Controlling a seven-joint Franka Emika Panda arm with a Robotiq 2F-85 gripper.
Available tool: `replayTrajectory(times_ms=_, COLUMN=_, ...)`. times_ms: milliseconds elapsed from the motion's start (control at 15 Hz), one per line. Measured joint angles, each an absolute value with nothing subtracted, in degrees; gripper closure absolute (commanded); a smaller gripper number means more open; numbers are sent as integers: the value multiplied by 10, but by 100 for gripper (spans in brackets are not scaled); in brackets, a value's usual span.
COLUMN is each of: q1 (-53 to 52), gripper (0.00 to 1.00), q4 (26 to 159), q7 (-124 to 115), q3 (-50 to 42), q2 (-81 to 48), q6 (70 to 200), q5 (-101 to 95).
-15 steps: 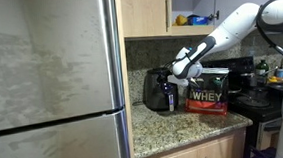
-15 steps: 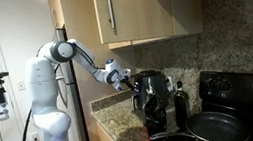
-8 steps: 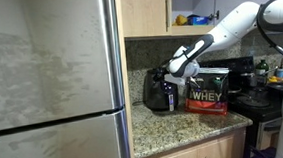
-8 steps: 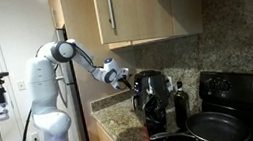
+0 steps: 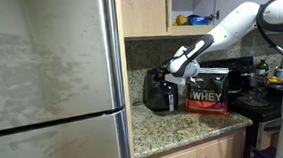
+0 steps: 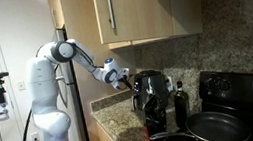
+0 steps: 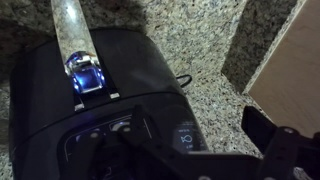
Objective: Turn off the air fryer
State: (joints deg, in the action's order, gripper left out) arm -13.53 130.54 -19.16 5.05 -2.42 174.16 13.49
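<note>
The air fryer (image 5: pixel 159 91) is a small dark egg-shaped appliance on the granite counter (image 5: pixel 175 127), beside the fridge. It also shows in the other exterior view (image 6: pixel 150 95). In the wrist view its front fills the left, with a blue-lit handle and a faintly lit control panel (image 7: pixel 185 135). My gripper (image 5: pixel 178 64) hovers just in front of the fryer's control panel, also visible in an exterior view (image 6: pixel 123 78). In the wrist view the gripper (image 7: pixel 170 150) is open and empty, with one dark finger (image 7: pixel 268 138) at the right. Contact with the fryer is not clear.
A black "WHEY" bag (image 5: pixel 208 89) stands right next to the fryer. A steel fridge (image 5: pixel 47 86) is on its other side. Wall cabinets (image 6: pixel 128 10) hang overhead. A dark bottle (image 6: pixel 180 103), a stove (image 6: pixel 245 88) and a pan (image 6: pixel 216 126) lie beyond.
The gripper has shifted slightly over the last second; since half a second ago it is nearly still.
</note>
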Motion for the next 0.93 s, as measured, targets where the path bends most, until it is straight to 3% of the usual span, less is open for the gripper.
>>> replayTrajectory(times_ms=933, q1=-135, gripper=0, q4=1307, q7=-208, q3=40, q2=-26, q6=1741, q5=131)
